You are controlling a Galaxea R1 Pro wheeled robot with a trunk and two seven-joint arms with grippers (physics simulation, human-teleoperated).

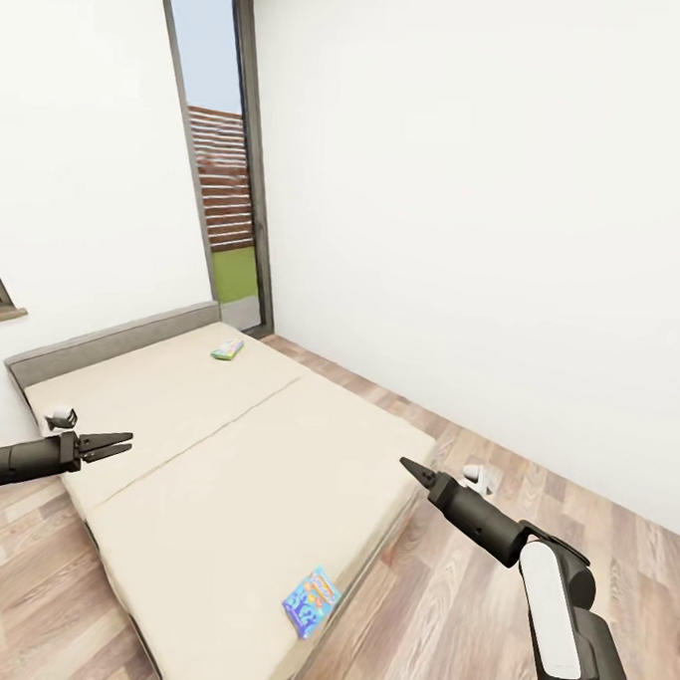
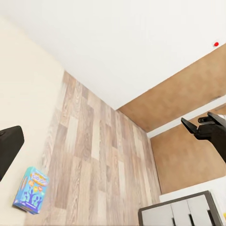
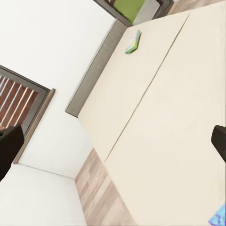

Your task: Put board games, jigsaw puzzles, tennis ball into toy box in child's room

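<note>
1. Left arm comes in low from the left edge of the head view, forearm about level, reaching out over the bed's left edge, on the headboard half. The left gripper points toward the middle of the mattress with its jaws spread a little, nothing between them.
2. Right arm rises from the bottom right, white-panelled upper section, elbow bent, black forearm angling up and left. The right gripper hangs just off the bed's right edge, over the floor. Its tips stand wide apart, so it looks open and empty.
3. The blue game lies flat at the bed's near edge, below and left of the right gripper and well apart from it. It's far right of and nearer than the left gripper.
4. The green-white game lies up by the headboard, well beyond both grippers, roughly between them.
5. In the left wrist view the blue game sits on the mattress edge beside the plank floor, and the right gripper shows across the room.
6. In the right wrist view the green-white game is far off by the headboard, and a blue corner peeks in at the frame edge.
7. A small white thing is mounted at the right arm's wrist; can't tell what it is.
</note>
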